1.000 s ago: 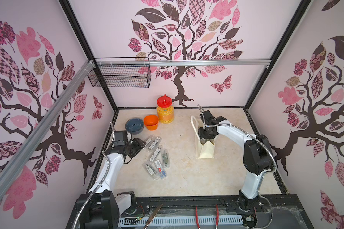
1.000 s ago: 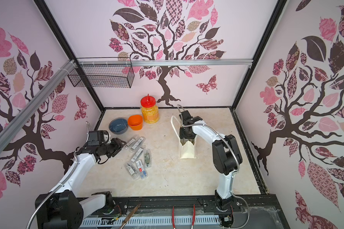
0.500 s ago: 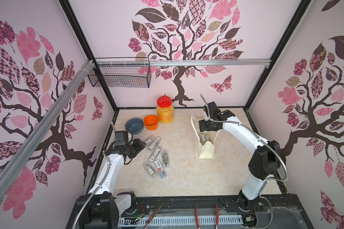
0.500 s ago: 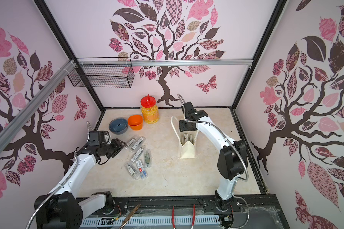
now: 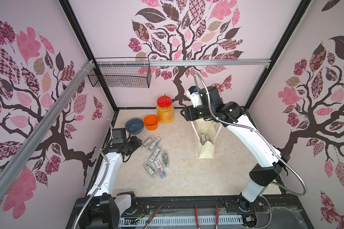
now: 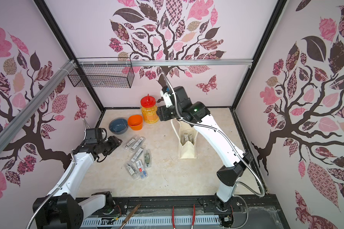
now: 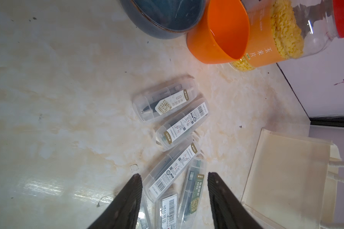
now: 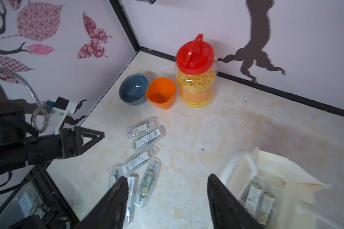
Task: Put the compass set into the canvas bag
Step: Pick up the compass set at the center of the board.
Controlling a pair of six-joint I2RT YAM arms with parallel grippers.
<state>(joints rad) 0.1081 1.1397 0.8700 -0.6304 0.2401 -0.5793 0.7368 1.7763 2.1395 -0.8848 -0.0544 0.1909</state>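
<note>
Black ribbed fingers (image 8: 115,202) spread apart, nothing between them: right gripper (image 8: 165,178) empty (wrist view smeared by blur, yet the gap plain). Seen in both top views raised well above the table (image 5: 187,184), by the far left corner of the canvas bag (image 5: 206,151), clear of the cloth. Bag upright on the right half of the table, cream cloth, mouth gaping upward. Inside, two compass sets (image 5: 204,137) in clear cases, standing on end, side by side.

Further left, the loose compass sets (image 5: 155,154): a scatter of clear cases (six, as far as countable) lying flat on the table, well apart from the bag. At the left edge of that scatter, left gripper (image 7: 173,174), low, jaws likewise wide with nothing clamped, tips pointing right toward the nearest cases. Contact with them not decidable.

Along the far edge, in a row from left to right: blue bowl (image 5: 134,125), orange cup (image 5: 151,123), jar (image 5: 165,114) of yellow flakes under a red lid, each just beside the next.
</note>
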